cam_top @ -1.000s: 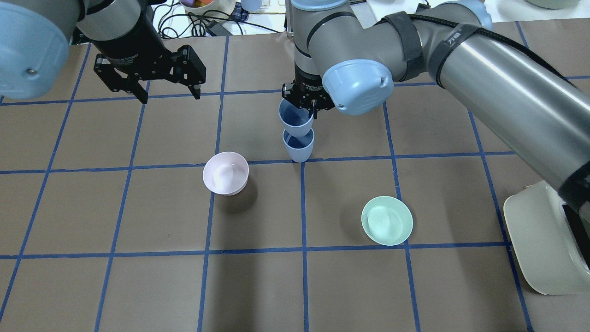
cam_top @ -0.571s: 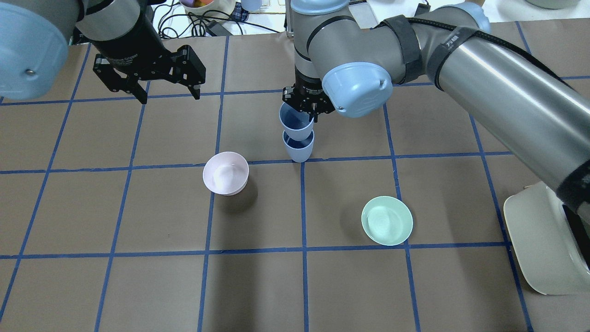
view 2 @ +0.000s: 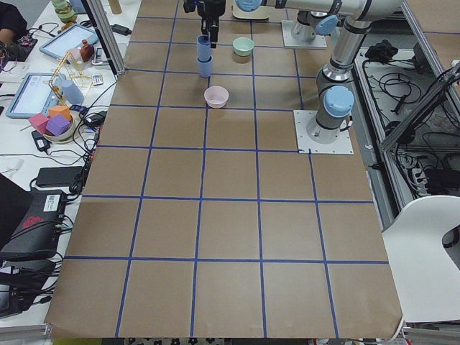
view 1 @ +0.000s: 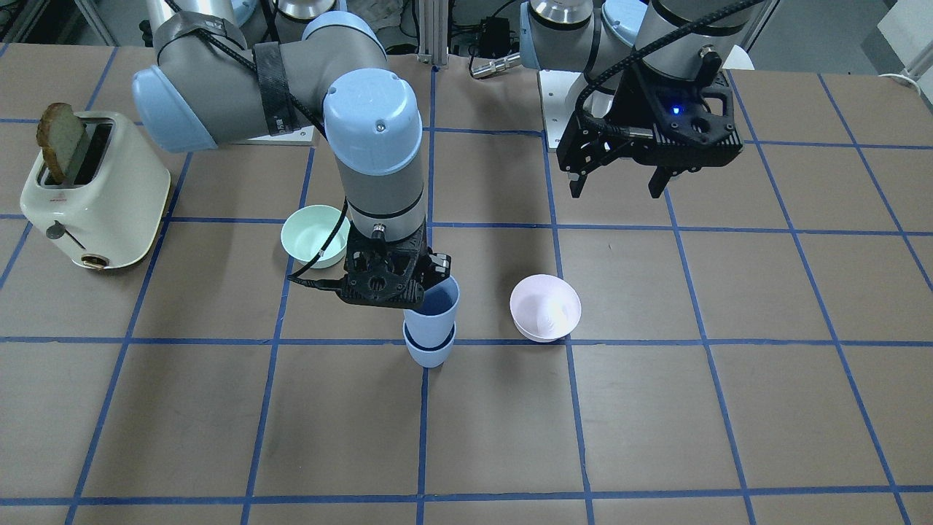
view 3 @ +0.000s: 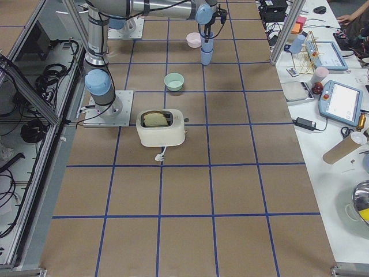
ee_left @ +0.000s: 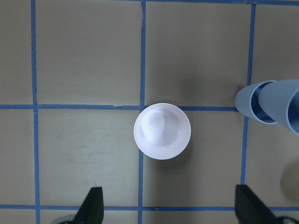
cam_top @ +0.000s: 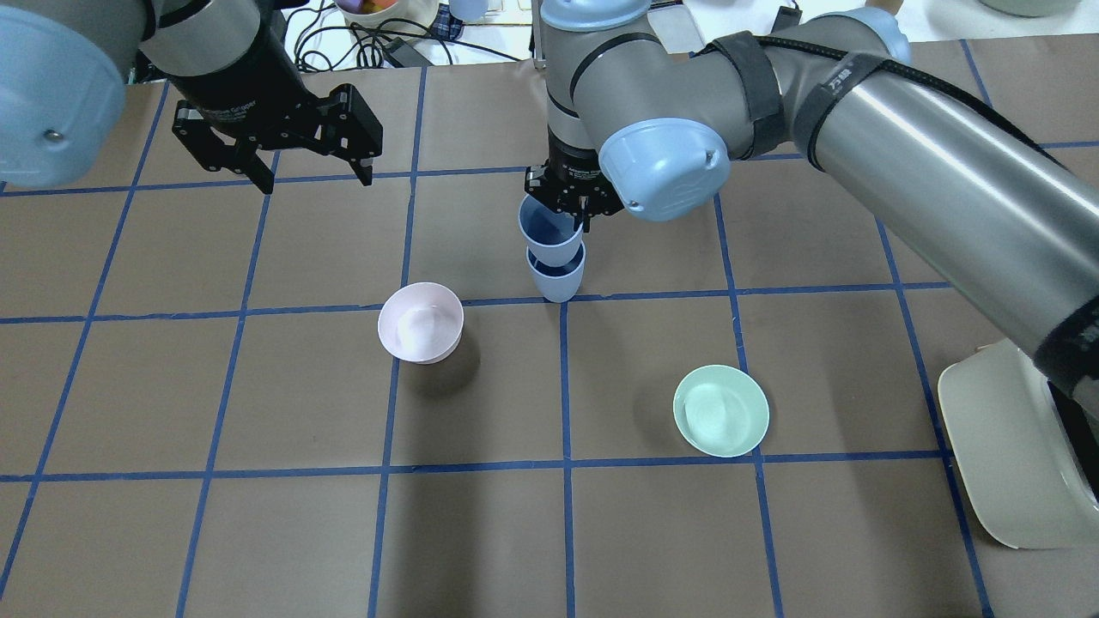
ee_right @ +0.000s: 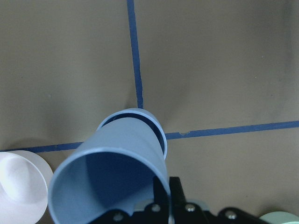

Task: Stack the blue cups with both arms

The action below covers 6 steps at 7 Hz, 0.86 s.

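As the right gripper (cam_top: 582,215) lowers, pinching the rim of the upper cup (cam_top: 549,233), that cup has sunk deeper into the lower cup (cam_top: 556,278) at upper centre; nesting looks nearly done, while the left gripper (cam_top: 318,180) hangs spread at upper left

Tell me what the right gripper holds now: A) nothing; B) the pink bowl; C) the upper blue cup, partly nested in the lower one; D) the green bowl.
C: the right gripper pinches the rim of the upper blue cup, whose base sits inside the lower blue cup.
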{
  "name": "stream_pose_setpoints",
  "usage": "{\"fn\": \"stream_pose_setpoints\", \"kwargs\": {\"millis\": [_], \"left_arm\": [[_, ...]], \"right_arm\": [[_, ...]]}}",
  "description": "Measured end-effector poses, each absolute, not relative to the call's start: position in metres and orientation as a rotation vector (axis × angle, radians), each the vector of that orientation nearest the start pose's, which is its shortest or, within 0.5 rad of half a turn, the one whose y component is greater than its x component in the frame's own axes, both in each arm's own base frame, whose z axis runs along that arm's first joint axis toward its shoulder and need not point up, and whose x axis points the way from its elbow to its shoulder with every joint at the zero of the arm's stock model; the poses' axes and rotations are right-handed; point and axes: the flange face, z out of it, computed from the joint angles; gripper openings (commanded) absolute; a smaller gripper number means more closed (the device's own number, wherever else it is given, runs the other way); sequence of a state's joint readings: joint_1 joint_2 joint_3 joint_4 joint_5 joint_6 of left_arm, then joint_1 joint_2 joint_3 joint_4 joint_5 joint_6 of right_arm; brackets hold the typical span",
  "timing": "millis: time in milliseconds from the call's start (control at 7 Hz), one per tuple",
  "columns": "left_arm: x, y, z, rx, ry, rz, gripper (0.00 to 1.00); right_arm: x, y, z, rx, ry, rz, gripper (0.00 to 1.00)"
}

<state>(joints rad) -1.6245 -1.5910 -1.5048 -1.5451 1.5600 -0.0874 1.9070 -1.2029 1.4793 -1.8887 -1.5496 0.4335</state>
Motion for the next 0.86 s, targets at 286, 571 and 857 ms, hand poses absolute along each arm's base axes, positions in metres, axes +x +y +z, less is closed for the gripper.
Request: {"fn": "stream_pose_setpoints", "kwargs": {"millis": [286, 571, 857], "left_arm": [[-0.161, -0.499, 0.513, -0.053, 3.155, -0.11, 1.0], [-0.161, -0.499, 0.513, -0.054, 3.155, -0.111, 1.0], [-0.161, -0.498, 0.514, -0.054, 3.155, -0.112, 1.0]], "right_arm": [[0.334, -0.56, 0.355, 0.139, 3.103, -0.052, 1.0], [0.305, -0.578, 0.39, 0.068, 3.114, -0.072, 1.0], [0.239, -0.592, 0.453, 0.003, 3.132, -0.002, 1.0]]}}
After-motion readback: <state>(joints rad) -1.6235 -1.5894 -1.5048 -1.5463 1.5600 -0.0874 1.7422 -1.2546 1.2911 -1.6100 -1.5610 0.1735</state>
